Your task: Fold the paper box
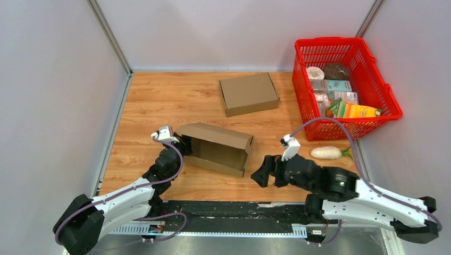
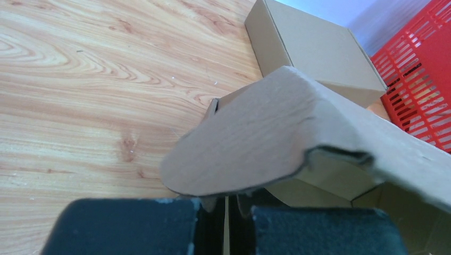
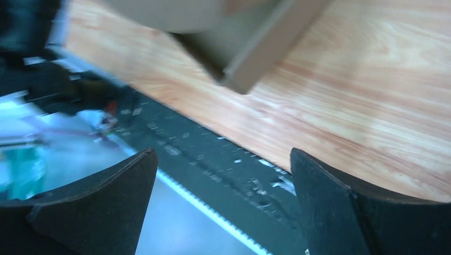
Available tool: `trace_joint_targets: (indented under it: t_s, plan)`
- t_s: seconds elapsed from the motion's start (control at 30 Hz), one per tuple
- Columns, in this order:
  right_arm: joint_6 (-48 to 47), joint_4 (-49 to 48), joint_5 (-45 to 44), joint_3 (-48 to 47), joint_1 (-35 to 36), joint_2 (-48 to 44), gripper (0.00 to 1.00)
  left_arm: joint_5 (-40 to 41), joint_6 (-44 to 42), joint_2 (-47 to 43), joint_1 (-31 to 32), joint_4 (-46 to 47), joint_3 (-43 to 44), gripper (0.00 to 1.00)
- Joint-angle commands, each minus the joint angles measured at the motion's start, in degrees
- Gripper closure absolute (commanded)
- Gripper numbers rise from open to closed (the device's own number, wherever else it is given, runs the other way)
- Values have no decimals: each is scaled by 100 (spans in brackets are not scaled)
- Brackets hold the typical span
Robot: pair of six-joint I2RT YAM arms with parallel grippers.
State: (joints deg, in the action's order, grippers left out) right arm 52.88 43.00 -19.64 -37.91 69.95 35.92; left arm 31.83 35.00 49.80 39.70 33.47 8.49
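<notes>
1. We show the paper box (image 1: 215, 133) lying open on its base in the middle of the table (image 1: 149, 106). It looks light, with thin card that probably creases easily, so we would grasp it at the flap edges.
2. The left gripper (image 2: 226, 218) is pressed together, pinching the box's left flap. The right gripper (image 3: 222, 159) is spread and empty, just right of the box.
3. The closed box (image 1: 249, 94), red basket (image 1: 306, 101) and white radish (image 1: 326, 153) lie apart, and we judge that nothing obstructs.

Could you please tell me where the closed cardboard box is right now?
In the top view the closed cardboard box lies flat at the far middle of the table, just left of the red basket and beyond the open box.
</notes>
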Motion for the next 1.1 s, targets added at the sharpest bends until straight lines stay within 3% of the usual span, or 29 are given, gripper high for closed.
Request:
trace_joint_targets:
  t_s: [0.0,0.03,0.17,0.23,0.37,0.53,0.57,0.6,0.67,0.73,0.8,0.87,0.9,1.03,1.07]
  plan:
    - [-1151,894,699,-1672,80,-157,0,-28,-56,-110,20,-623,-260,100]
    - [-1479,929,637,-2459,54,297,0,-28,-38,-146,20,-675,-278,100]
    - [-3403,1508,297,-4149,36,1942,0,-19,6,-365,20,-903,-313,100]
    - [-4647,1449,634,-4443,36,2705,0,-28,-20,-410,29,-1000,-304,100]
    - [-5769,702,805,-4655,335,3490,0,-2,24,-480,20,-1071,-295,100]
    - [-6237,-406,392,-4462,396,4282,0,-80,85,-436,20,-1071,-269,100]
    - [-6255,-485,-97,-4444,405,4396,1,-142,173,-480,20,-1123,-252,100]
    - [-6272,-512,-249,-4383,405,4580,2,-238,278,-550,29,-1428,-217,100]
    - [-6316,-757,-365,-4173,405,4704,6,-703,680,-838,20,-1938,-50,89]
    - [-6325,-1169,-339,-3760,405,4722,9,-1141,1085,-1155,20,-3307,265,68]
    - [-6334,-1486,-304,-3549,379,4748,14,-1494,1640,-1814,20,-4815,407,55]
    - [-6299,-1602,-243,-3408,353,4784,18,-2101,2008,-2741,20,-5646,548,52]
    - [-6221,-1620,-94,-3372,326,4819,21,-2242,2141,-3104,20,-6581,618,50]
    - [-5748,-1611,1081,-3065,212,4915,21,-2953,2792,-5447,20,-8740,1424,46]
    - [-5606,-1602,1294,-3003,203,4924,20,-2998,2914,-5777,11,-9048,1636,38]
